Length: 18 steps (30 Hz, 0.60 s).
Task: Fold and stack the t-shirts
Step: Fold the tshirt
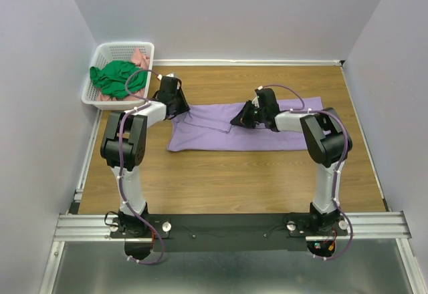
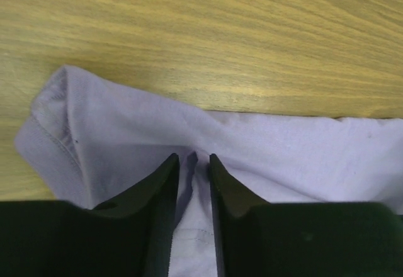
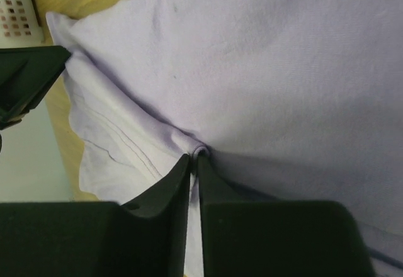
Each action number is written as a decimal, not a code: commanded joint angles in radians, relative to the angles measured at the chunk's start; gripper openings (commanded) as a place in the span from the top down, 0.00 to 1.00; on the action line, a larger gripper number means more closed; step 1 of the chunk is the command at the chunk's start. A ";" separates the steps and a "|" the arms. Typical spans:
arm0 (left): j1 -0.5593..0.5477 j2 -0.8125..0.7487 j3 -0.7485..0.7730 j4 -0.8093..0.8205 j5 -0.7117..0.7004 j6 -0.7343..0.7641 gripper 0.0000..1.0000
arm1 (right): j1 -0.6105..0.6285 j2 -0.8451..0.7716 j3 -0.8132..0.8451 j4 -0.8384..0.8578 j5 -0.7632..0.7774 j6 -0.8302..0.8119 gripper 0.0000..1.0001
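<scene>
As you look from above, you see the purple shirt [image 1: 221, 137] spread on the table [image 1: 227, 180], long from left to right, with part of it folded over itself at the left half. The left claw [image 1: 182, 107] sits at the far left corner of the shirt. From its wrist camera you can see the two fingers [image 2: 160, 201] close together with a ridge of purple cloth loose between them, and a sleeve hem lies just to the left. The right claw [image 1: 239, 120] is over the middle of the shirt, at the edge of the folded layer. Its jaws are almost together and hold a small fold of the cloth at the tips. At the far left corner of the table stands a white basket [image 1: 127, 44], close to the purple shirt, and inside it lie a green shirt [image 1: 115, 79] and a pink one [image 1: 139, 59].
</scene>
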 commanded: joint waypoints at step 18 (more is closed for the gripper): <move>-0.059 -0.290 -0.071 -0.123 -0.075 -0.024 0.68 | 0.028 -0.115 0.108 -0.140 -0.079 -0.166 0.57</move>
